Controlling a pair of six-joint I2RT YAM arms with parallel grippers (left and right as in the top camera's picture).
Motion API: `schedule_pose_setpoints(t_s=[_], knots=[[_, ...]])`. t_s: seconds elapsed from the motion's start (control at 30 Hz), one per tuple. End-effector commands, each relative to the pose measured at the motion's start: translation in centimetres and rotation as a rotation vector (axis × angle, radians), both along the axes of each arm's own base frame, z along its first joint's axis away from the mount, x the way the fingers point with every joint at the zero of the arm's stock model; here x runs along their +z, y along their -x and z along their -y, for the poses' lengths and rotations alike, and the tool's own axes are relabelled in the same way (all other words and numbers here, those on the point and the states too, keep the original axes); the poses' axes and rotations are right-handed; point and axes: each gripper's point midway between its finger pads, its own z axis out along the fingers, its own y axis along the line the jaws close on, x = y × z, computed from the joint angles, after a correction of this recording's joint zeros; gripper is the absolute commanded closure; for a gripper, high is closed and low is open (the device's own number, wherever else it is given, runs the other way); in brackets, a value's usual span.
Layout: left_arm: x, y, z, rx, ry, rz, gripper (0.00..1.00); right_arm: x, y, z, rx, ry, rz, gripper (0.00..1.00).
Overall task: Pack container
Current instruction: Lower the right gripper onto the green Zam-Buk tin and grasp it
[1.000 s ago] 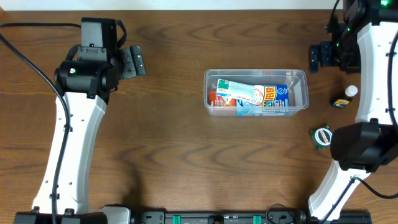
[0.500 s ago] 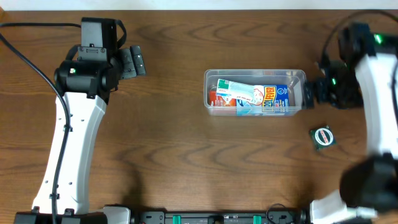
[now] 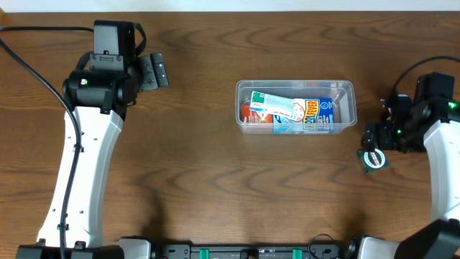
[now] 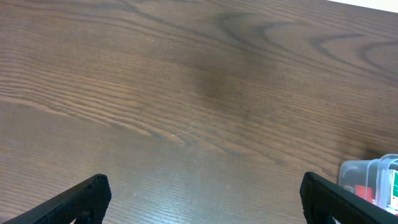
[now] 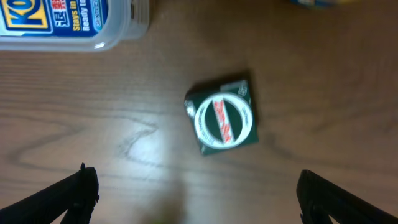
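Nearest, right side of the tabletop (image 3: pixel 215 180): a small dark-green box (image 3: pixel 372 159) with a round white-and-red label lies flat, and the right claw (image 3: pixel 374 137) sits just behind it, fingers spread wide, nothing held. Farther in, mid-tabletop: the container (image 3: pixel 295 82) stands upright, near the green box but clear of it, with cartons (image 3: pixel 302 114) packed inside on their sides. Farthest, left side: the left claw (image 3: pixel 152 72), fingers likewise wide apart and empty, over bare wood.
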Motion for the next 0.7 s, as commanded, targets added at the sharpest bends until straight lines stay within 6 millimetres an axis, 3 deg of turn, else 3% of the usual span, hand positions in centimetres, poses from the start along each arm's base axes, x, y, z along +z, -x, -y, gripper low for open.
schedule_pose_setpoints(t_s=[0.0,0.17,0.43,0.67], knots=[[0.0,0.0,-0.3,0.022,0.001,0.001,0.02,-1.3,-0.7,0.4,0.145,0.017,-0.009,0.01],[0.0,0.0,-0.3,0.022,0.001,0.001,0.02,-3.7,-1.3,1.3,0.18,0.036,-0.067,0.01],[0.0,0.0,-0.3,0.022,0.001,0.001,0.02,-8.0,0.2,1.7,0.152,0.012,-0.251,0.01],[0.0,0.0,-0.3,0.022,0.001,0.001,0.02,-10.2,0.9,2.1,0.129,0.012,-0.333,0.01]])
